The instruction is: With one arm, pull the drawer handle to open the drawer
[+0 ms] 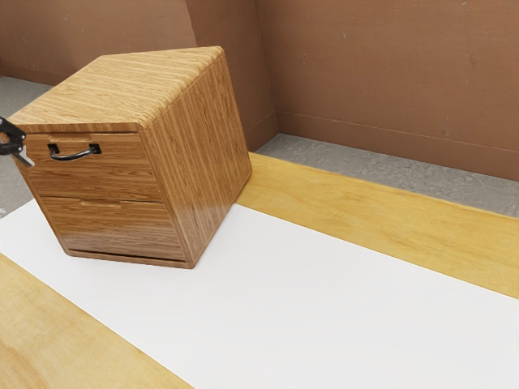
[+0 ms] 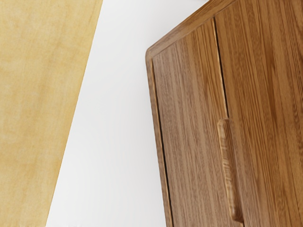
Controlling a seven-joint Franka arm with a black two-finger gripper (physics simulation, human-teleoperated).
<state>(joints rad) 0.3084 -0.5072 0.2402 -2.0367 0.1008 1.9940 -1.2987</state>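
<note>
On the front of the wood-grain box cabinet [image 1: 182, 154], top drawer [image 1: 109, 172]: black curved metal handle [image 1: 73, 152], long axis horizontal. Black claw [image 1: 18, 151] just beside its end, toward the exterior view's left, not touching. Claw opening: can't tell.

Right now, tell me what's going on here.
The robot arm's black tool is at the exterior view's left edge, short of the black curved handle on the top drawer of the wood-grain two-drawer cabinet. It is not on the handle yet, and both drawers look shut. The cabinet stands on a white mat.
</note>
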